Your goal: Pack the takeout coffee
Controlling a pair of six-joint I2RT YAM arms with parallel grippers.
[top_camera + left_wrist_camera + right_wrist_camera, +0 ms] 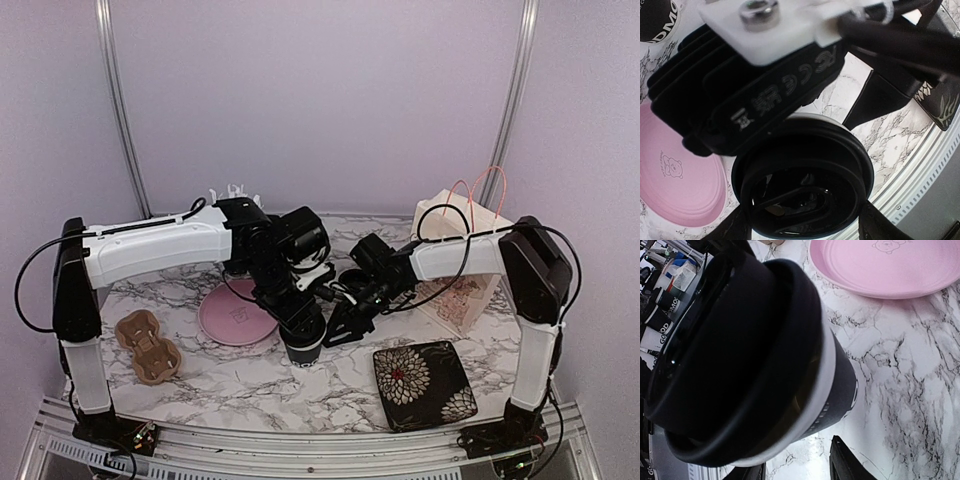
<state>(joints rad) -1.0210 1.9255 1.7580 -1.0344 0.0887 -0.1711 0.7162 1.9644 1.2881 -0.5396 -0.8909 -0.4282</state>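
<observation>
As the left claw [807, 227] clasps the round black plastic lid [805, 170] atop the white-banded black paper cup [840, 385] on the marble desk [240, 385], capping seems underway; next, press down squarely. Whether the right claw [795, 470] grips, I cannot tell.

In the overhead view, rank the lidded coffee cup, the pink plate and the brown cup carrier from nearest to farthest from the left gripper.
1. The coffee cup, right beneath the left gripper.
2. The pink plate, just to its left.
3. The brown cup carrier, far left by the arm's base.
</observation>
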